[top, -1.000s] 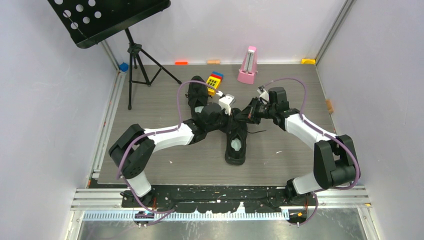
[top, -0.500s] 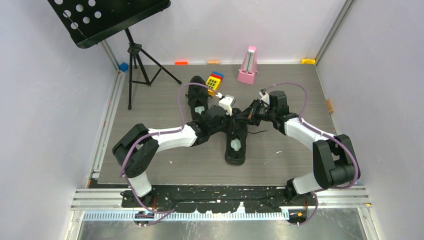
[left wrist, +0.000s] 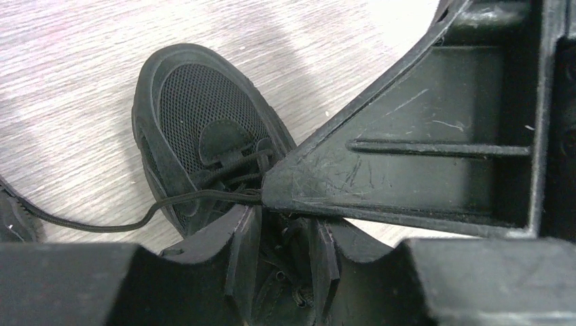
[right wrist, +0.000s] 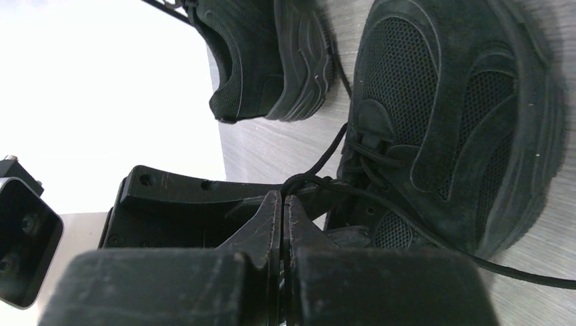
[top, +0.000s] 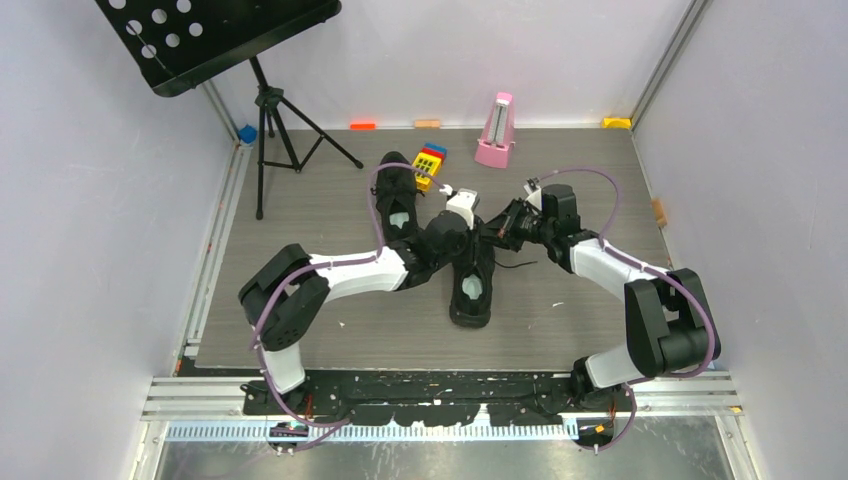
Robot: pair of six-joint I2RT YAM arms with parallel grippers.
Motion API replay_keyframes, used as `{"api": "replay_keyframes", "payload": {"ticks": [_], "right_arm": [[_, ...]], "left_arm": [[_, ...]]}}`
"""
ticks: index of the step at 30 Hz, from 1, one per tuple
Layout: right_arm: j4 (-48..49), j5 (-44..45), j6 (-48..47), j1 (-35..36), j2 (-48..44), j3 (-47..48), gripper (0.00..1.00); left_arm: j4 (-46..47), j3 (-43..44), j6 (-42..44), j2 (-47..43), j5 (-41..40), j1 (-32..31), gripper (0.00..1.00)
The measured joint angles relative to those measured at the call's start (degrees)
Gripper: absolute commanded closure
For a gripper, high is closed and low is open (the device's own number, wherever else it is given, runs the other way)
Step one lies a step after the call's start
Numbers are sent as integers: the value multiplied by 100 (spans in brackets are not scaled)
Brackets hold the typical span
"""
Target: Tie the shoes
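Observation:
Two all-black shoes lie mid-table: one far left (top: 397,205), one nearer (top: 472,290) with its pale insole showing. Both grippers meet over the nearer shoe's lacing. My right gripper (top: 492,233) is shut on a thin black lace (right wrist: 325,160), pinched between its fingertips (right wrist: 282,201) next to the shoe's mesh toe (right wrist: 462,102). My left gripper (left wrist: 284,223) stands open over the shoe's eyelets, its jaws apart, just below the right gripper's finger (left wrist: 407,170). The lace (left wrist: 136,221) runs left from that finger's tip across the toe (left wrist: 197,102). The second shoe (right wrist: 272,54) lies beyond.
A black music stand (top: 265,110) stands at the back left. A pink metronome (top: 495,130) and a stack of coloured blocks (top: 430,162) sit near the back wall. Small coloured bits lie along the back edge. A loose lace end (top: 520,264) trails right of the nearer shoe.
My left arm has reached further right, bringing its gripper in over the nearer shoe's lacing. My right gripper stays shut on the lace and has shifted slightly.

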Motion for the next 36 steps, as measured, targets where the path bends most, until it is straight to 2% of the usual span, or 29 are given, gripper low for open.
{"api": "replay_keyframes", "payload": {"ticks": [3,7,11,12,19,27,36], "right_arm": [[192,146,57,-39,13,-83,100],[439,214,146,-44,48,-203,100],[691,310,197,-50,74,-282,100],[734,339,210,-50,74,-297,100],[573,291,114,-48,74,-236,100],[-46,70,-337,-7,74,155,100],[-496,72,-625,0,74,269,100]], "left_arm": [[-79,188,20,181,-310,-72,66],[-149,280,57,293,-658,-160,74],[-389,568,177,487,-909,-236,99],[-422,610,201,525,-962,-247,100],[-629,612,485,472,-964,-221,100],[-1045,402,813,-205,-463,-70,100],[-962,61,841,-581,111,212,100]]}}
